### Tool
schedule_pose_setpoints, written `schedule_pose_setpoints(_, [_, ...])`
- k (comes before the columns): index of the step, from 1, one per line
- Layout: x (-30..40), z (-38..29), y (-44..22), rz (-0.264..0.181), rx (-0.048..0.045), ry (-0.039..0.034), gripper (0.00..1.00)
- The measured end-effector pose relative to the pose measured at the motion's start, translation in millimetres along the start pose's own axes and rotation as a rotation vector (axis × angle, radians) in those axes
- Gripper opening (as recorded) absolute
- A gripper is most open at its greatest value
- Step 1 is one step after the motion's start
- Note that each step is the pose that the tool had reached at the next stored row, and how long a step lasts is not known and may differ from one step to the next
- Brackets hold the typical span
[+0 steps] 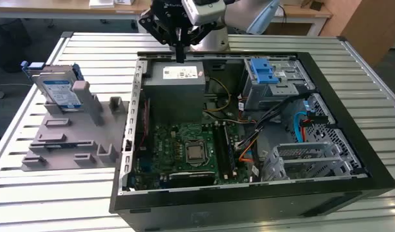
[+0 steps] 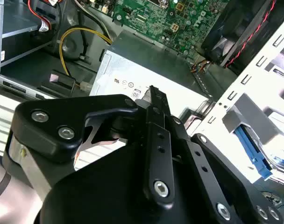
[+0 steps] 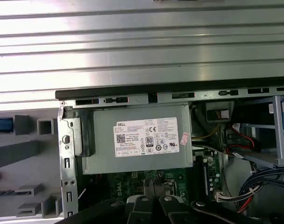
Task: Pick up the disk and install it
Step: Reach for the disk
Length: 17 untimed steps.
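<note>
Plainly, the disk (image 1: 60,92) has not been lifted: it stands on edge in a slot of the grey holder (image 1: 68,140) at the upper left of the exterior view, on the slatted counter (image 1: 94,46) outside the open computer case (image 1: 371,164). The jaws sit at the top centre of that view, closed together into one thin dark tip and holding nothing. They hang just above the rear edge of the power supply (image 1: 176,89), well apart from the disk.

The main risk, as I judge it, is that jaws arriving closed would strike the disk's top edge and tip it in its slot rather than straddle it. The case's left wall lies between the two, so a low sideways path could catch the rim. A grip set off-centre on the smooth metal faces might let the disk swing or slip. Inside, loose cables (image 1: 294,123) run close to the drive cages (image 1: 307,162) at the right and could snag a tilted disk or block its seat.
</note>
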<state>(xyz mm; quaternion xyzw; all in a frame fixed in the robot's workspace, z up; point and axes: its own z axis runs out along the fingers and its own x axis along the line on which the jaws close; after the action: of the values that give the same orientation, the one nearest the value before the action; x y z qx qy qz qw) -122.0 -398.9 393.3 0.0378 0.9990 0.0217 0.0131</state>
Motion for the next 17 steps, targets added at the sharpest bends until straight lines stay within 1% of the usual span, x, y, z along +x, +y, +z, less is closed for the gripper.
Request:
schedule_pose_setpoints(10, [0.4,0.0,0.0,0.000,0.0001,0.0000,0.11])
schedule_pose_setpoints(13, [1.7,0.0,-0.1,0.000,0.0000,-0.0001,0.11])
schedule_pose_setpoints(17, [5.1,-0.1,-0.4,0.000,0.0000,0.0000,0.11])
